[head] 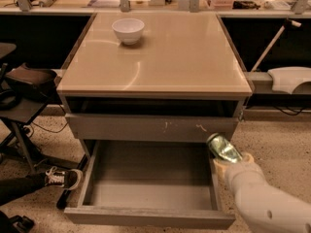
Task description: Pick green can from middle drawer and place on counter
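Note:
The green can (223, 148) is held tilted in my gripper (229, 160), lifted above the right rim of the open middle drawer (146, 188). The can's silvery end points up and to the left, close to the right end of the scuffed drawer front. My white arm (265, 200) comes in from the lower right. The drawer's grey inside holds nothing. The tan counter (165, 57) lies above and behind the can.
A white bowl (128, 30) stands at the counter's back left. The scuffed grey drawer front (146, 126) sits shut above the open drawer. A person's leg and shoe (60, 178) and a dark chair (24, 81) are on the left. A white object (290, 79) is on the right.

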You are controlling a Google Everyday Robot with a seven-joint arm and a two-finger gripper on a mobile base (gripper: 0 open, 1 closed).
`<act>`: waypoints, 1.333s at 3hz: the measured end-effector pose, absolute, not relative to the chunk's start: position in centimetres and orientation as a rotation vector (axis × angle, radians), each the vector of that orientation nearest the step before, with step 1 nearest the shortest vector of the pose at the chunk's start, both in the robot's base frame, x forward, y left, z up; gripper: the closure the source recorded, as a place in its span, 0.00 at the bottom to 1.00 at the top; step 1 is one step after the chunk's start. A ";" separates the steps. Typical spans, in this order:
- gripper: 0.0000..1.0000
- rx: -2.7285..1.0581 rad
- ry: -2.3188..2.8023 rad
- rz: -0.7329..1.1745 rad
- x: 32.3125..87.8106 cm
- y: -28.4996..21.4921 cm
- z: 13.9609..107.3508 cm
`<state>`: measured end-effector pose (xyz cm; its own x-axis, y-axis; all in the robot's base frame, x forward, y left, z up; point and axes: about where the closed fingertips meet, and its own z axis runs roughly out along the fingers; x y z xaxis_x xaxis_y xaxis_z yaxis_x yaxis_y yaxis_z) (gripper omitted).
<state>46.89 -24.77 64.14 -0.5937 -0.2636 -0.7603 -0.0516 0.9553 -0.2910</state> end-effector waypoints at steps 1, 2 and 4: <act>1.00 -0.285 2.069 -0.354 53.1 -21.7 72.6; 1.00 -0.303 2.012 -0.386 54.5 -20.3 76.6; 1.00 -0.291 1.987 -0.409 54.6 -20.8 78.3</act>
<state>54.59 -20.77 78.28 -0.4315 -0.3780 -0.8191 -0.0241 0.9125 -0.4085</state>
